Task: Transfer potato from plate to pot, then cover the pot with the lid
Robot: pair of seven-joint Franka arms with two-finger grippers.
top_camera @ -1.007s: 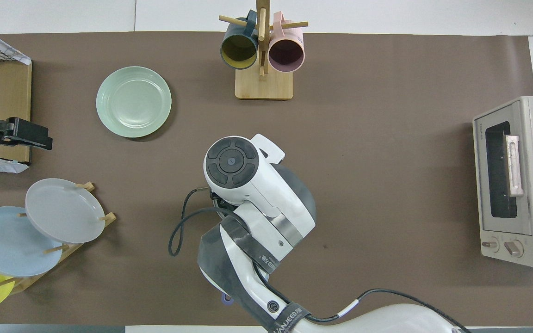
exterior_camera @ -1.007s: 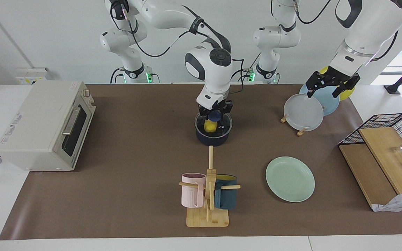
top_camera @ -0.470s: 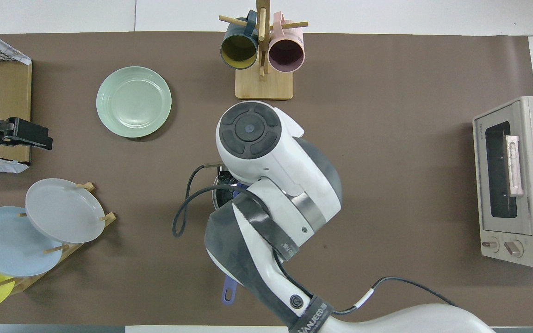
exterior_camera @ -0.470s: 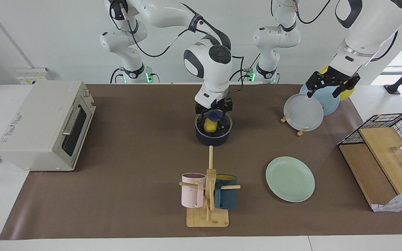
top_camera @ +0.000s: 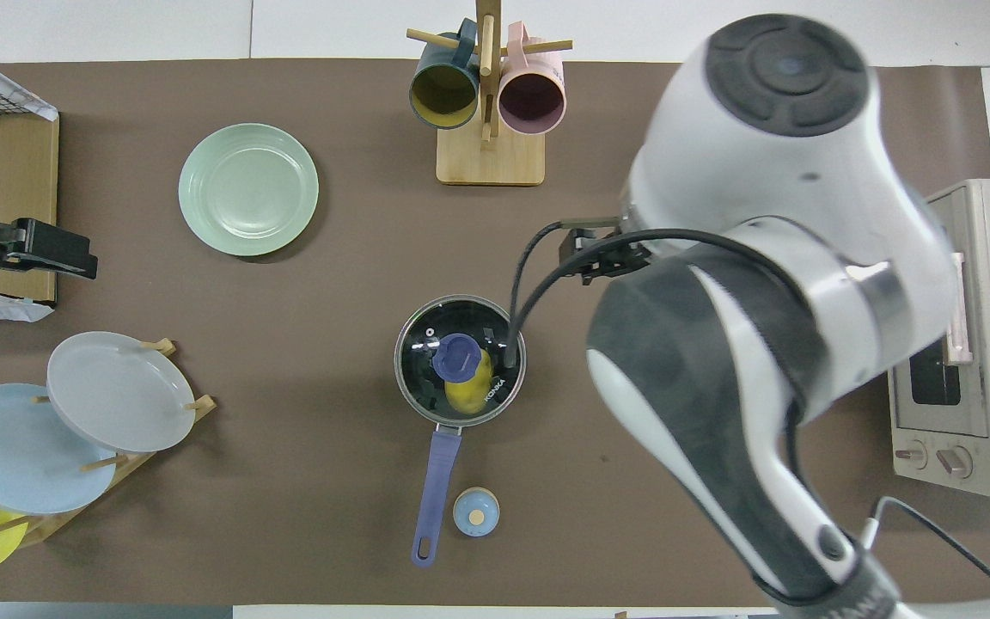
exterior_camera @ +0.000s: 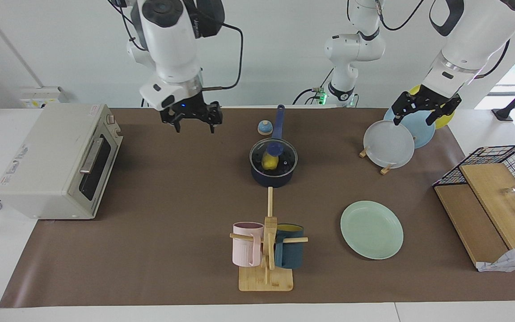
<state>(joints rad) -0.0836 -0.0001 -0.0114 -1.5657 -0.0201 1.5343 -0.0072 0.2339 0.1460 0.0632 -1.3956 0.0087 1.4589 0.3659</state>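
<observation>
Pot, lidded, potato inside.
Pot point(exterior_camera: 272, 175): dark navy, long blue handle pointing toward the robots. Lid point(exterior_camera: 273, 156): clear glass, metal rim, blue knob, seated on the pot. Potato point(exterior_camera: 268, 162): glossy yellow, visible through the glass. Plate point(exterior_camera: 371, 229): mint green. Right gripper point(exterior_camera: 192, 124): fingers spread, holding nothing, raised toward the toaster oven's point(exterior_camera: 58, 161) end, well apart from the pot. Left gripper point(exterior_camera: 418, 112): spread, empty, over the rack plates point(exterior_camera: 389, 144).

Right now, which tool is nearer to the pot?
Right. The right tool hangs toward the toaster oven's end from the pot; the left tool is over the plate rack.
</observation>
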